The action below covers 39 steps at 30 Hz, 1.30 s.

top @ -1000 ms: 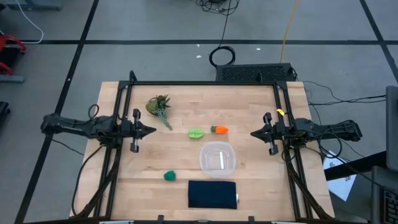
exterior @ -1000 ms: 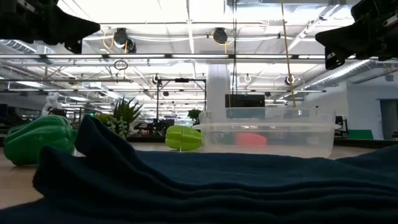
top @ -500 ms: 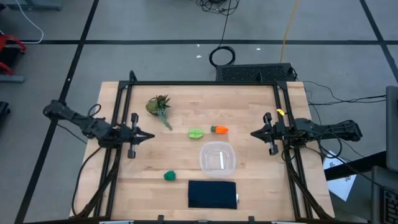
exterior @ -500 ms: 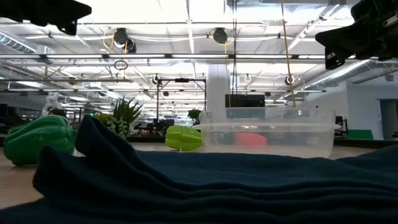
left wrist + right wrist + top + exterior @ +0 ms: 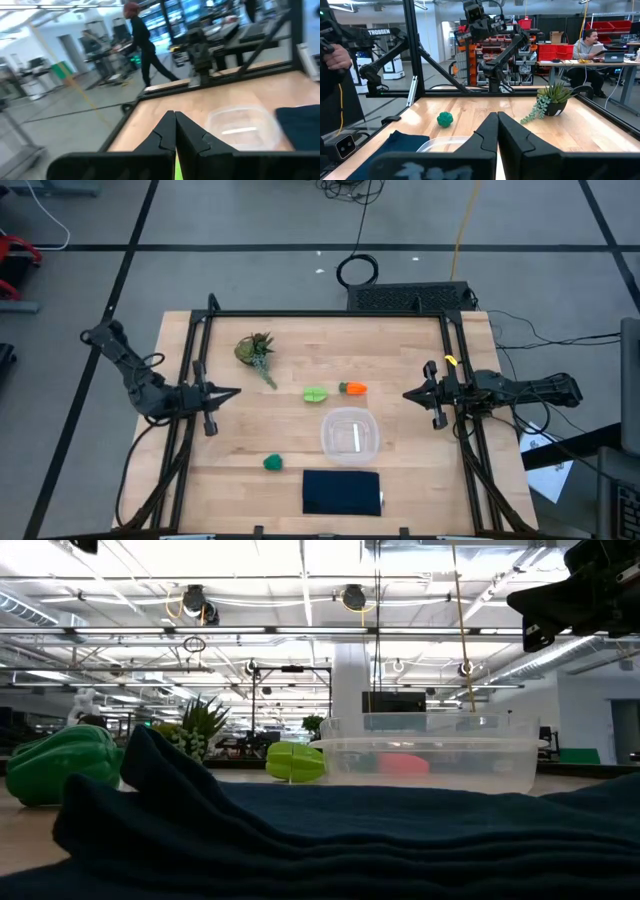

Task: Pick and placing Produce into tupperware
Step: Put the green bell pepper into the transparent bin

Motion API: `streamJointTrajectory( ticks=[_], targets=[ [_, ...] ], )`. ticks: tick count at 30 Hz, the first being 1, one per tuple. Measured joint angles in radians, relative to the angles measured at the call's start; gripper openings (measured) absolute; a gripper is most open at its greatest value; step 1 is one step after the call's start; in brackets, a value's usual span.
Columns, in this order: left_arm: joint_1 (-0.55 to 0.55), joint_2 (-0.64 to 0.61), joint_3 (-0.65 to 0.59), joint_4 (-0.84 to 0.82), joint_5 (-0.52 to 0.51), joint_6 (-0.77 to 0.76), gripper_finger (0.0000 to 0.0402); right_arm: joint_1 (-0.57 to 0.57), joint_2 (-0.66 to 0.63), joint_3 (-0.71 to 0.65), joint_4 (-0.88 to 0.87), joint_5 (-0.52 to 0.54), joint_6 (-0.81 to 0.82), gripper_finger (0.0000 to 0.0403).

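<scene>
The clear tupperware [image 5: 350, 434] sits right of the table's middle, also seen in the low view [image 5: 430, 762]. The lime-green piece [image 5: 315, 394] and the orange carrot [image 5: 352, 388] lie just beyond it. The dark green lump [image 5: 272, 464] rests near the front edge, also in the right wrist view [image 5: 444, 118]. My left gripper [image 5: 236, 392] hovers shut at the table's left edge, above the wood. My right gripper [image 5: 407, 394] waits shut at the right edge. Both touch nothing.
A leafy plant sprig [image 5: 256, 352] lies at the far left of the table. A dark navy folded cloth [image 5: 342, 491] lies at the near edge, in front of the tupperware. Black frame rails [image 5: 196, 350] run along both sides. People show in the room beyond.
My left arm has drawn back and swung: its elbow has moved toward the far edge, and the gripper has shifted slightly toward the left and near edges. It has risen out of the low view's top. It has stayed shut. Nothing on the table has moved.
</scene>
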Motion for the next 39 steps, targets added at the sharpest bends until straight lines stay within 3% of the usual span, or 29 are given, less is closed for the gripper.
streamJointTrajectory(
  ticks=[3, 11, 20, 30, 39],
  targets=[
    [-0.034, 0.046, 0.038, -0.034, -0.059, -0.021, 0.0, 0.0, 0.0, 0.0, 0.0, 0.0, 0.0, 0.0],
    [-0.069, 0.173, 0.124, -0.062, -0.064, -0.091, 0.0, 0.0, 0.0, 0.0, 0.0, 0.0, 0.0, 0.0],
    [-0.069, 0.239, 0.195, -0.065, 0.08, -0.228, 0.0, 0.0, 0.0, 0.0, 0.001, 0.0, 0.0, 0.0],
    [-0.068, 0.277, 0.265, -0.078, 0.086, -0.251, 0.0, 0.0, 0.0, 0.0, 0.001, 0.0, 0.0, 0.0],
    [-0.068, 0.432, 0.486, -0.419, 0.089, -0.446, 0.0, 0.0, 0.0, 0.0, 0.001, 0.0, 0.0, 0.0]
  ],
)
